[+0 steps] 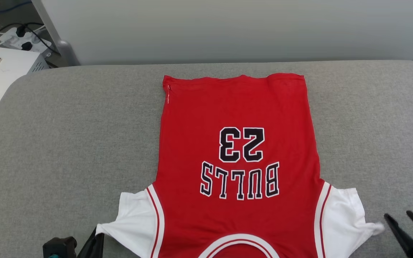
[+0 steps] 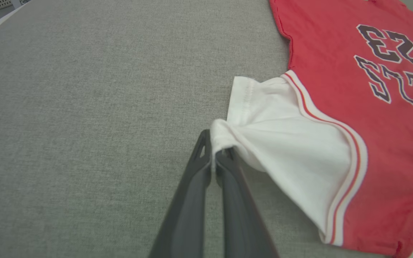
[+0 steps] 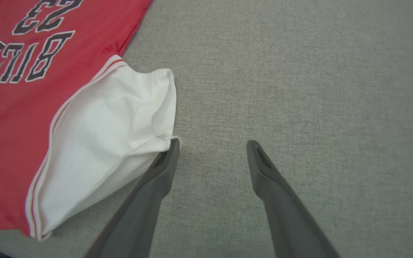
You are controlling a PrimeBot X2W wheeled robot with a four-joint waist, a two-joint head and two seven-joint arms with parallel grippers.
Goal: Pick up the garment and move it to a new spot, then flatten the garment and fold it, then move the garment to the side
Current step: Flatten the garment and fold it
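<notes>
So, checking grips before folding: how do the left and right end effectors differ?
Left end effector is shut, pinching the garment's white sleeve corner; right end effector is open, gripping nothing. Left holds its sleeve drawn to a point; right merely borders the other sleeve. Both sit above the grey surface.

The head camera looks from above, forward and down, over the grey worktop (image 1: 66,125). It sees almost the whole garment (image 1: 235,107), with the print (image 1: 240,163) upside down. The left wrist camera sits low and close behind the left hand (image 2: 213,150) and looks along its fingers at one white sleeve (image 2: 285,132). The right wrist camera looks the same way past the right hand (image 3: 212,145), beside the other sleeve (image 3: 113,125). All three views share the printed red face.
</notes>
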